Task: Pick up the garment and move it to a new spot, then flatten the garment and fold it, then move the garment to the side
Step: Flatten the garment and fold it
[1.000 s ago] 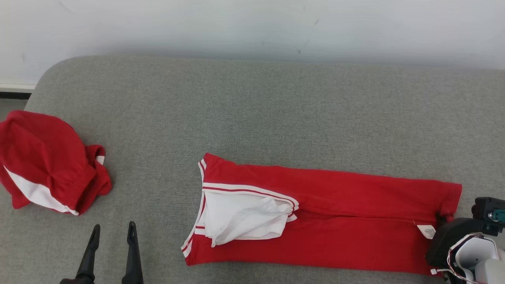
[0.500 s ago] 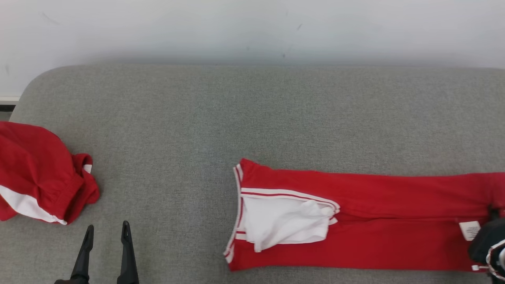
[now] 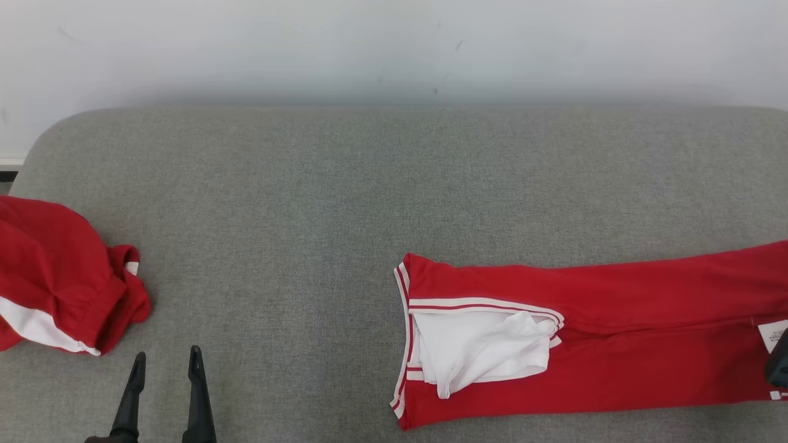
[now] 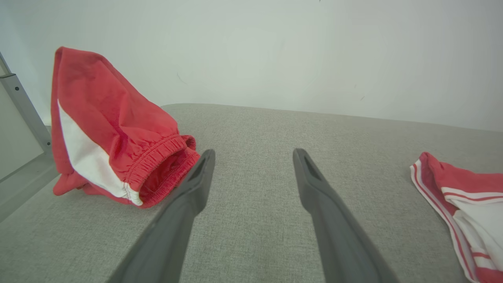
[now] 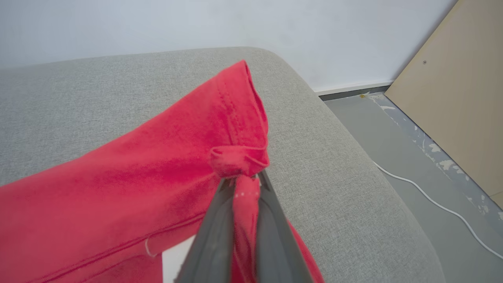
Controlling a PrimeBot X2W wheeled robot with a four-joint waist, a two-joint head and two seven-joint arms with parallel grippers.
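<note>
Far left: a crumpled red piece (image 3: 61,277) with a white panel is lying in a heap at the edge of the grey cushion (image 3: 295,203), untouched. Just right of it the left gripper (image 3: 168,354) is hovering low over bare cushion, fingers pointing away from the robot and spread wide, gripping nothing; its wrist view is showing only cushion weave in the gap. Centre to right: the garment (image 3: 615,332) is lying flat along the cushion's front. It is long and red with white-striped trim, and a white lining (image 3: 486,344) is turned out at its left end. It is sliding toward the robot's right: a second ago its striped end was sitting much closer to the heap, and the gap between the two has grown plainly wider. The head camera has also been swinging a little, so part of the shift is the view's own, but not all. Reading: the relocating step is under way, as a drag rather than a lift; flattening and folding are still waiting. A label (image 3: 774,335) is riding near the pulled end. Far right: the right gripper (image 5: 243,179) is pinching the bunched hem corner, fingers closed tight on the garment. The arm is reaching out over the cushion's rounded right end, with the floor (image 5: 373,125) beyond.
</note>
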